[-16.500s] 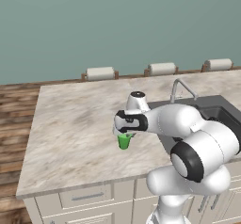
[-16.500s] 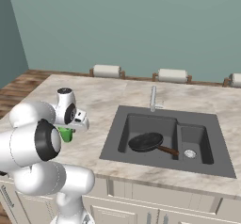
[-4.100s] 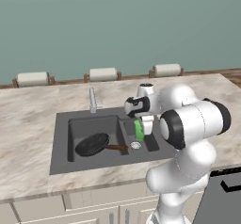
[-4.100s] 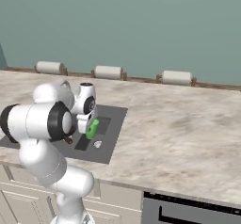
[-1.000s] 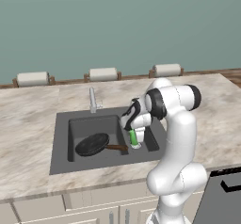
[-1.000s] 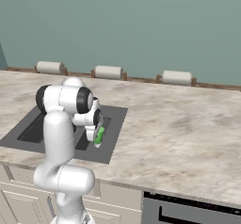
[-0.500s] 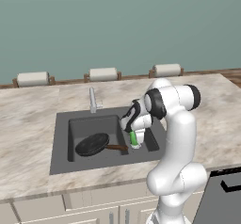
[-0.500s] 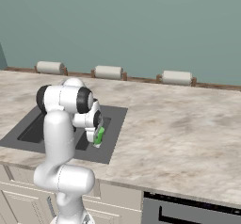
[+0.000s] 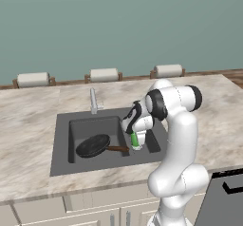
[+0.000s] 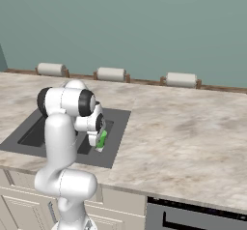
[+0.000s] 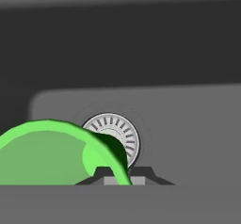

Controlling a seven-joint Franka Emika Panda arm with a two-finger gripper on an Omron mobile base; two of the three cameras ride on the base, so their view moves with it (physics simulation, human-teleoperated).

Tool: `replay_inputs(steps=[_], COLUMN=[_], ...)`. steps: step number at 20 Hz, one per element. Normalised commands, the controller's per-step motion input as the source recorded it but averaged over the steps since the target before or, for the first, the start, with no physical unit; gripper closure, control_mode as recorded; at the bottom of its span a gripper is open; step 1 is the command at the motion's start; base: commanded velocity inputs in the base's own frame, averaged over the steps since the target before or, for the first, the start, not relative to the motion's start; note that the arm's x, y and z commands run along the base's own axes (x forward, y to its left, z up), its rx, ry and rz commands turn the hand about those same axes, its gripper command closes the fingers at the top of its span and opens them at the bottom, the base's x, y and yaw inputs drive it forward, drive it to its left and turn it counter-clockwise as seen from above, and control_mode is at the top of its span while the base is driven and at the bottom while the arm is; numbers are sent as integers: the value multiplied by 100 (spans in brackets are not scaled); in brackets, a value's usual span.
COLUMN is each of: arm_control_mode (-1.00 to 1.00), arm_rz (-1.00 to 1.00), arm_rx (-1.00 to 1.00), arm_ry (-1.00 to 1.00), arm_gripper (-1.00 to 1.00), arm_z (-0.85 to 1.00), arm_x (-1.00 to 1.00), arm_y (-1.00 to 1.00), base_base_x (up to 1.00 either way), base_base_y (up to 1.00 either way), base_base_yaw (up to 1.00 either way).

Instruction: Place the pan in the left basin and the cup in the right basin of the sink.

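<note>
The black pan (image 9: 93, 145) lies tilted in the left basin (image 9: 76, 130) of the dark grey sink (image 9: 58, 146), its brown handle (image 9: 118, 148) pointing right. My gripper (image 9: 134, 136) reaches down into the right basin (image 9: 155, 142) and is shut on the green cup (image 9: 135, 141), which hangs tilted. From the other side the cup (image 10: 102, 139) shows below the gripper (image 10: 98, 138), inside the sink (image 10: 117, 133). In the hand view the cup (image 11: 42, 155) has its rim pinched in the gripper (image 11: 123, 176), just above the right basin's floor (image 11: 188, 133) and silver drain (image 11: 120, 136).
A silver faucet (image 9: 93, 101) stands behind the sink. Three pale rolls (image 9: 104, 74) sit along the back edge of the marble counter (image 9: 28, 120). A dark appliance front (image 9: 225, 192) is below the counter at the right. Wide counter (image 10: 183, 137) lies right of the sink.
</note>
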Motion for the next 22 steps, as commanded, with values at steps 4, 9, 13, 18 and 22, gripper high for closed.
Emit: replay_inputs(steps=[4,9,13,18,22], arm_control_mode=[-100,-100,-100,-100,-100], arm_rz=[0,0,0,0,0], arm_rx=[0,0,0,0,0], arm_ry=[0,0,0,0,0], arm_gripper=[-100,-100,-100,-100,-100], arm_z=[0,0,0,0,6], arm_x=[0,0,0,0,0], arm_y=[0,0,0,0,0], base_base_x=[0,0,0,0,0], base_base_y=[0,0,0,0,0], base_base_yaw=[0,0,0,0,0])
